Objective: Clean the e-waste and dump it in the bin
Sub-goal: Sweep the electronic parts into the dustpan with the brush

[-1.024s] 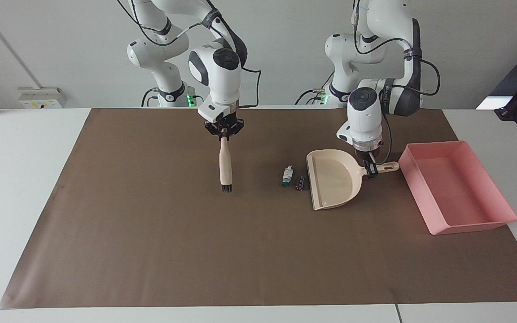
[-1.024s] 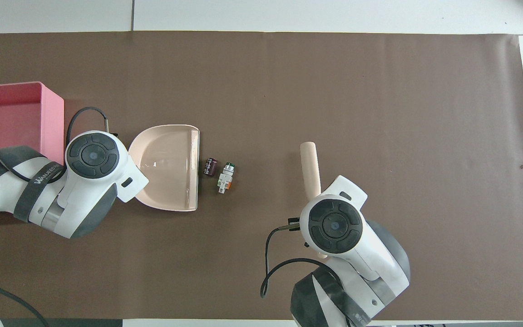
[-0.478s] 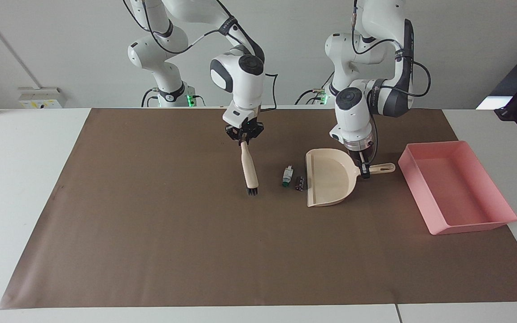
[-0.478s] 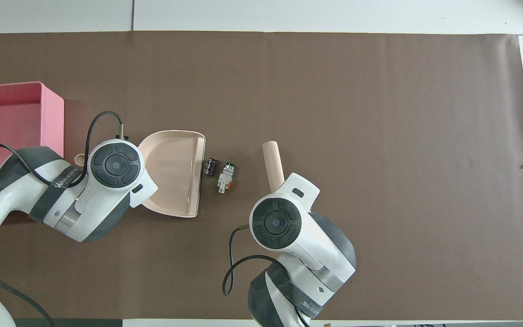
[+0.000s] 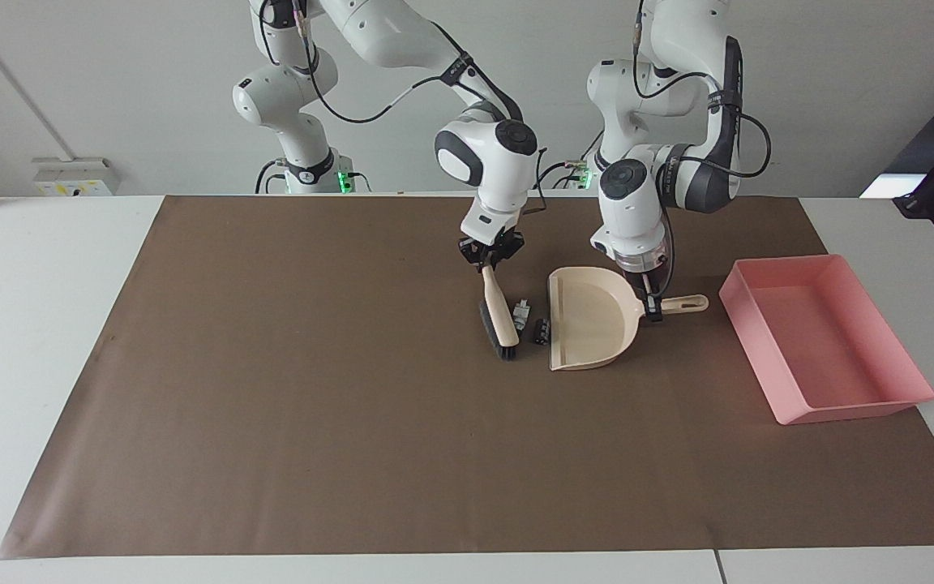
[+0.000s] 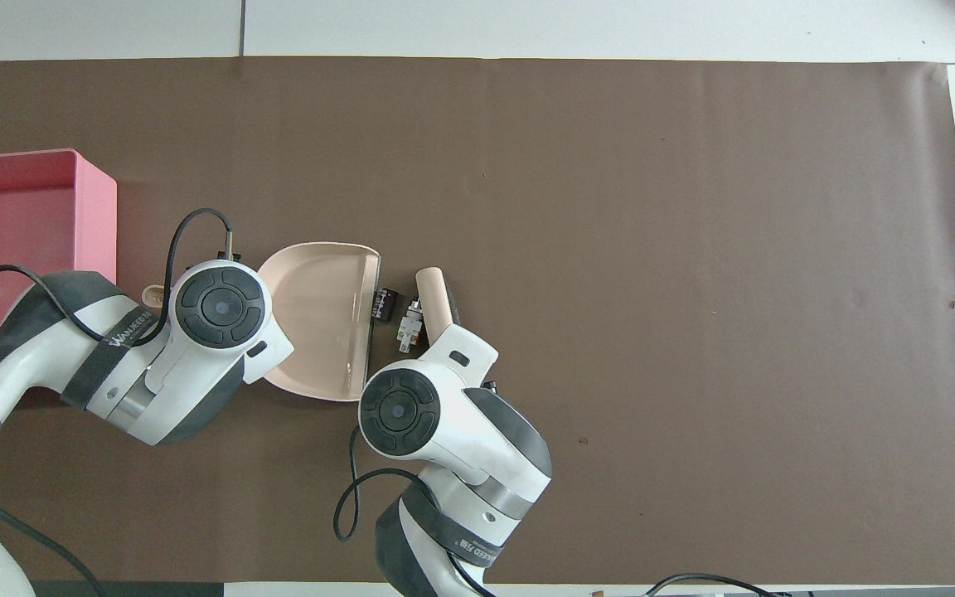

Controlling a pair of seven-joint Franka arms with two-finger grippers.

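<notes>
Beige brush (image 5: 498,312) clamped in right tool (image 5: 490,258).

Bright, even, diffuse light fills both views, and both are sharp edge to edge. Shadows are faint and short, hugging the shallow pink plastic tray (image 5: 828,337) and the beige plastic dustpan (image 5: 593,328). The dustpan's floor carries small glints in the overhead view; the matte brown paper sheet (image 5: 353,389) shows no glare.
</notes>
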